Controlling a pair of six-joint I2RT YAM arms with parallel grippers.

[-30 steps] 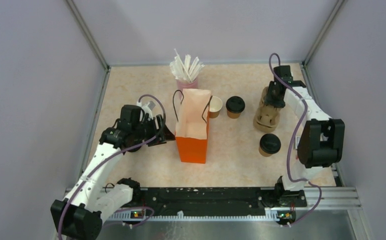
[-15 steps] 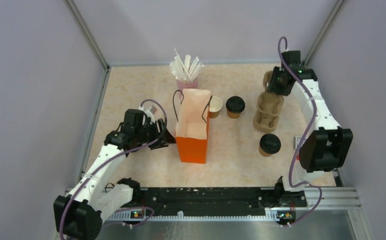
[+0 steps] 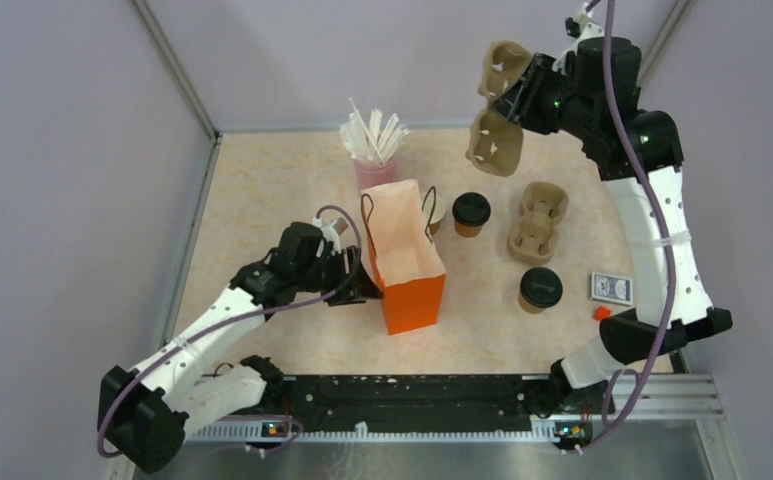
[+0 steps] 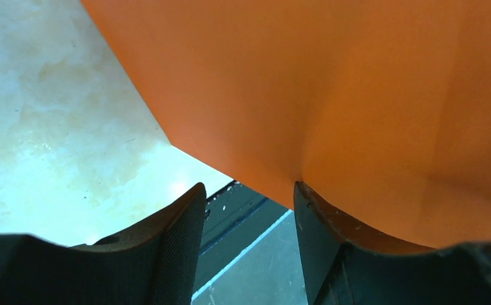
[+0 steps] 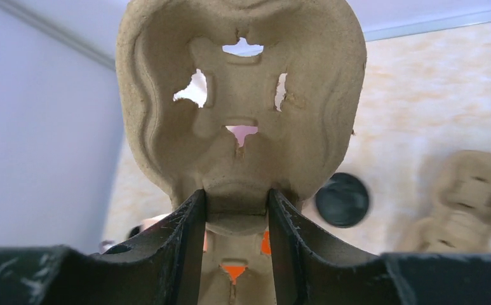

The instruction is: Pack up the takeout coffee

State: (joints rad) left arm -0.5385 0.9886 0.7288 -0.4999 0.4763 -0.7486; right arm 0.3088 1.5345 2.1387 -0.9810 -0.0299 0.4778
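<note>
On a beige marbled desk (image 3: 262,200), a tan moulded-pulp cup carrier (image 3: 492,110), newly lifted, is being pinched aloft by the right claw (image 3: 524,98). An orange paper bag (image 3: 412,300), just shifted, is being touched by the spread left claw (image 3: 362,287). Brown black-lidded paper cups (image 3: 540,288) are being left unpacked beside it.

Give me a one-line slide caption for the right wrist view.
Right gripper clamps a moulded-pulp cup carrier aloft, a lidded coffee cup on the table below.

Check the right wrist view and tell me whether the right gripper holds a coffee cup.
No, the right gripper is shut on the narrow middle of a tan pulp carrier.
</note>
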